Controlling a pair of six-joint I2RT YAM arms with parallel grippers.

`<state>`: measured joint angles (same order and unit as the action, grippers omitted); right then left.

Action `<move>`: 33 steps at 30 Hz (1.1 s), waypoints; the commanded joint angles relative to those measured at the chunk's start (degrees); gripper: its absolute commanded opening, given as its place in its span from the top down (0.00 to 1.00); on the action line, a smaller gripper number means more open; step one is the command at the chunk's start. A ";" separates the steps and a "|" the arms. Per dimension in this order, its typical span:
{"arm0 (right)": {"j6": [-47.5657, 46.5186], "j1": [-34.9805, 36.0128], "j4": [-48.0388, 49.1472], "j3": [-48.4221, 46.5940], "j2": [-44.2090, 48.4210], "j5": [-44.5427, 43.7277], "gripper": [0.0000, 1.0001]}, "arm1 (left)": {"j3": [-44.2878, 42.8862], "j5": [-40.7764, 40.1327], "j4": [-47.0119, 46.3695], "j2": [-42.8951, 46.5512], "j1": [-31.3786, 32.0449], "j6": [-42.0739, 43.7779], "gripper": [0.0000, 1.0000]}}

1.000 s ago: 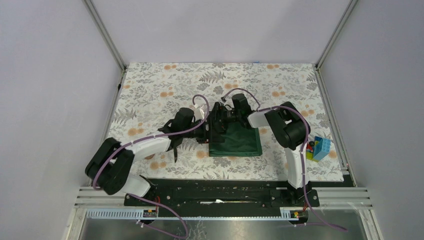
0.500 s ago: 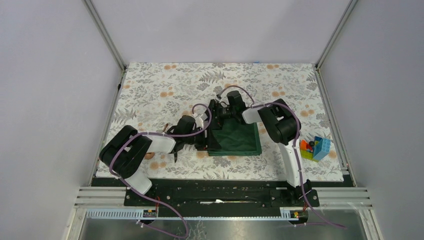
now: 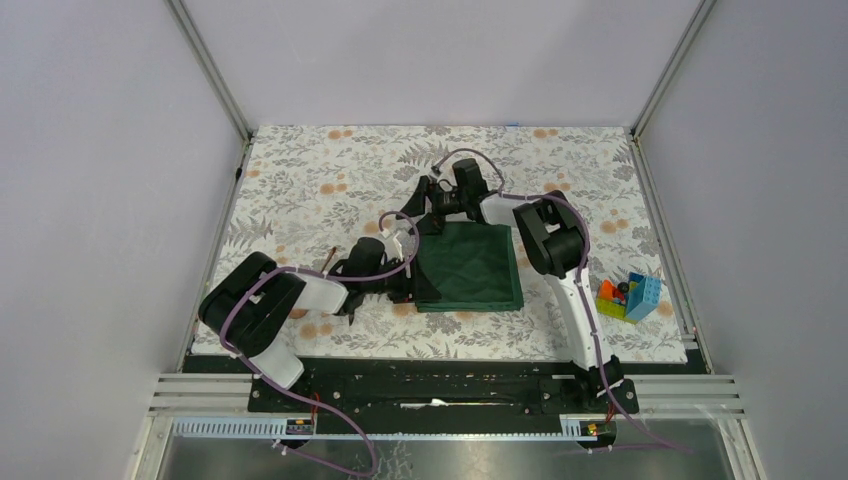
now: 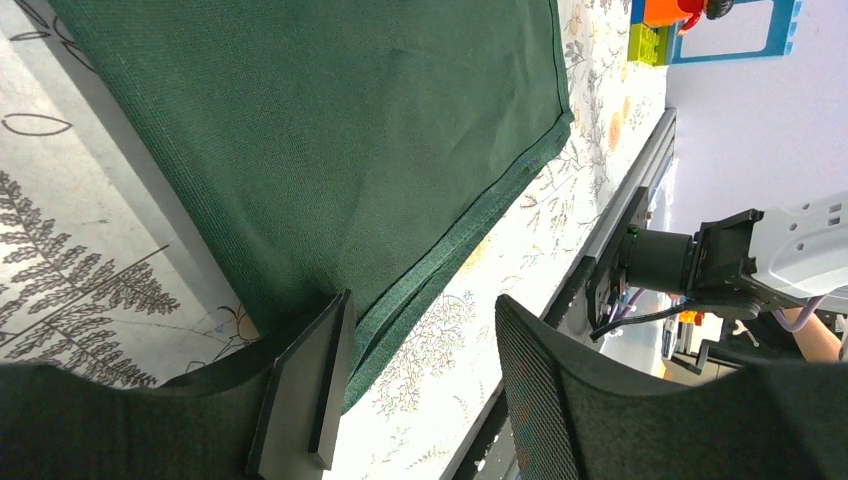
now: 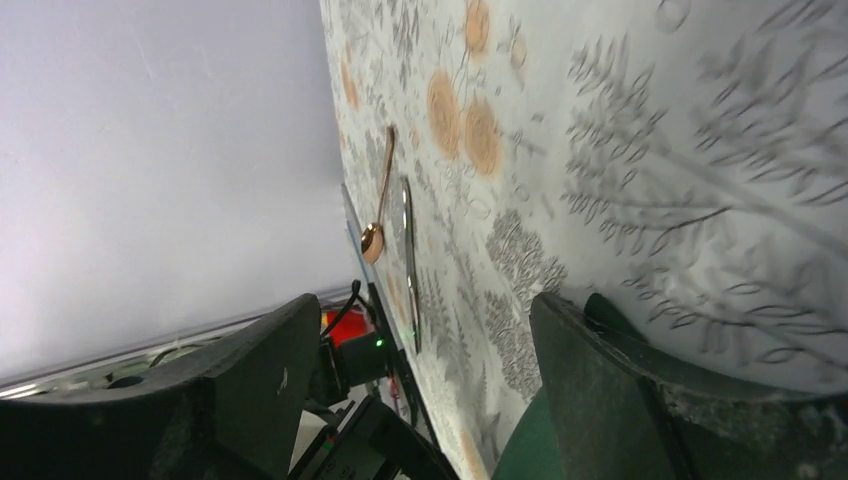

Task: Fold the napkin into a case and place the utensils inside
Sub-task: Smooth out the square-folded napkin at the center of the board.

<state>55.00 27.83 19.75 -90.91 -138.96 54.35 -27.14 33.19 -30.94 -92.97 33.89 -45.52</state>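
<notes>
Status: napkin lies flat as a squarish folded pad, centre of tablecloth. L gripper: jaws apart, nothing clamped; one finger touches napkin hem at near-left corner, other finger over bare tablecloth. R gripper: jaws wide apart, empty, low at napkin's far-left corner. Spoon and knife lie side by side on tablecloth, left of napkin, apart from it. Toy blocks sit near R edge, well apart from napkin.

No legible text, none on napkin, tablecloth, toy blocks
</notes>
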 commanded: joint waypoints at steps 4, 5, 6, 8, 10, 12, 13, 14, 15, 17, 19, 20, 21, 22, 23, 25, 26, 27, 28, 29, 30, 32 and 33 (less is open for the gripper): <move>-20.67 -2.56 -32.94 -12.94 7.36 -7.18 0.14 | -3.77 -1.37 11.87 2.12 0.39 3.06 0.39; -24.03 -3.04 -39.05 -13.98 10.71 -10.25 0.13 | -4.63 -1.22 12.24 2.73 0.39 2.90 0.39; -26.95 -3.74 -43.53 -13.67 14.19 -15.22 0.12 | -5.60 -1.05 12.42 3.19 0.47 2.77 0.39; -29.98 -5.67 -49.95 -9.20 21.97 -23.23 0.11 | -7.20 -0.48 13.22 3.85 0.68 2.86 0.37; -31.53 -7.94 -54.38 0.26 29.39 -30.48 0.11 | -8.45 -0.06 14.28 4.68 0.82 2.97 0.35; -32.25 -10.71 -56.76 10.62 37.78 -32.70 0.12 | -9.51 0.92 15.03 5.93 0.87 2.64 0.33; -32.19 -11.92 -57.10 15.60 41.14 -32.26 0.13 | -9.97 1.40 15.15 6.82 0.89 2.30 0.32; -31.88 -12.78 -57.16 20.37 44.53 -31.86 0.14 | -10.41 2.07 15.39 7.71 0.87 1.94 0.30; -31.36 -13.84 -57.25 24.57 47.57 -31.68 0.15 | -10.94 2.51 15.71 8.66 0.83 1.66 0.29; -29.84 -15.47 -57.19 32.19 53.04 -32.29 0.18 | -11.90 2.07 17.37 10.61 0.76 1.59 0.28; -28.27 -16.60 -56.50 37.86 56.92 -32.72 0.26 | -12.76 0.21 20.56 12.48 0.32 2.48 0.26; -27.47 -17.02 -56.10 40.03 57.93 -32.80 0.30 | -12.78 -0.61 21.74 13.07 -0.08 2.79 0.25; -26.93 -17.33 -55.58 41.92 58.47 -32.53 0.35 | -12.54 -1.25 22.41 13.37 -0.59 3.06 0.26; -26.51 -17.68 -55.01 43.39 58.67 -32.28 0.41 | -12.18 -1.63 22.79 13.42 -1.11 3.21 0.27; -26.11 -17.93 -54.48 44.47 58.83 -32.02 0.45 | -11.68 -1.89 22.99 13.12 -1.68 3.17 0.31; -25.69 -18.24 -53.29 45.79 59.17 -31.41 0.49 | -10.78 -1.76 23.15 11.73 -2.89 2.67 0.37; -25.39 -18.26 -52.86 46.21 59.23 -31.39 0.50 | -10.30 -1.73 22.97 11.05 -3.29 2.40 0.38; -25.26 -18.26 -52.40 46.57 59.19 -31.01 0.52 | -9.84 -1.84 22.59 10.57 -3.45 2.23 0.39; -25.20 -18.25 -51.88 46.87 58.97 -30.39 0.55 | -9.25 -2.28 22.25 10.19 -3.49 2.05 0.40; -25.24 -18.25 -51.57 47.02 58.52 -30.01 0.58 | -9.01 -2.80 22.10 9.87 -3.48 2.02 0.41; -25.29 -18.25 -51.19 47.17 58.08 -29.80 0.60 | -8.68 -3.23 21.94 9.50 -3.48 1.97 0.42; -25.18 -18.28 -50.37 47.83 57.55 -29.16 0.61 | -8.42 -3.82 21.90 8.68 -3.48 1.92 0.44; -25.06 -18.26 -49.89 48.06 57.44 -29.06 0.61 | -8.15 -3.96 21.62 8.48 -3.48 1.92 0.46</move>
<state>28.97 9.93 -32.73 -43.81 -81.47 23.68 -36.18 31.11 -8.43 -83.46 30.37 -43.57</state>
